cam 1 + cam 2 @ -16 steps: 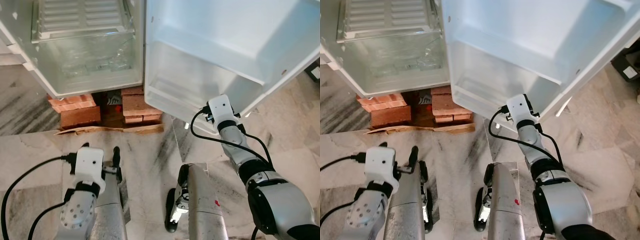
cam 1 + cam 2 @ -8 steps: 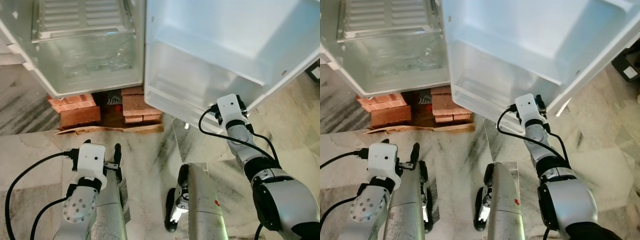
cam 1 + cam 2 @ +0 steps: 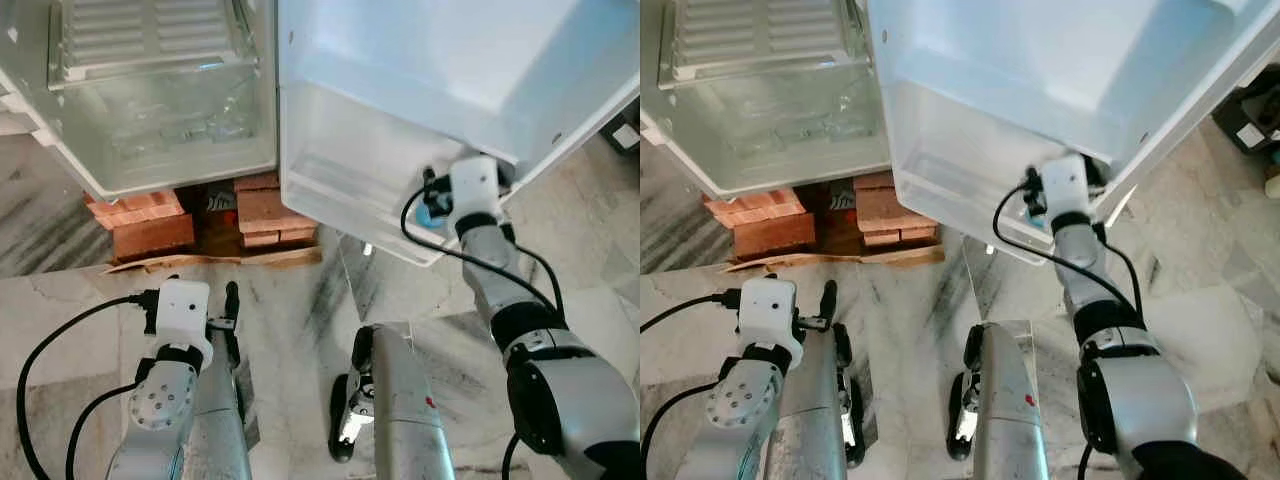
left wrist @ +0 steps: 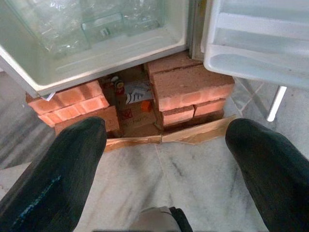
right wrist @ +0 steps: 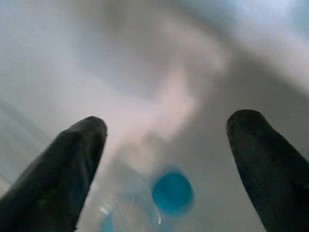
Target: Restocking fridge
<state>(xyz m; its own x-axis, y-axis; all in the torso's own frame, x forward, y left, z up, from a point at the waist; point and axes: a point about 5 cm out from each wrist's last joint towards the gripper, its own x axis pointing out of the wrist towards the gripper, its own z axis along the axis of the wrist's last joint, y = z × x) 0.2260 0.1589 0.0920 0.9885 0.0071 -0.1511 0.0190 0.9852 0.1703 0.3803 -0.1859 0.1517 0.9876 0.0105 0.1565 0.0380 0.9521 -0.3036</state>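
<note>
Right gripper (image 5: 166, 145): risen within the last second slightly at the fridge's lowest door shelf (image 3: 340, 180), fingers spread wide, nothing held. Blue-capped bottle (image 5: 172, 192): blurred, just ahead, likely just released. Left gripper (image 4: 164, 145): open, idle over floor.

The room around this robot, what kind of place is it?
Probably a home kitchen or utility corner: an open fridge propped on bricks, its door shelf swung out, and a marble-patterned floor underfoot.
</note>
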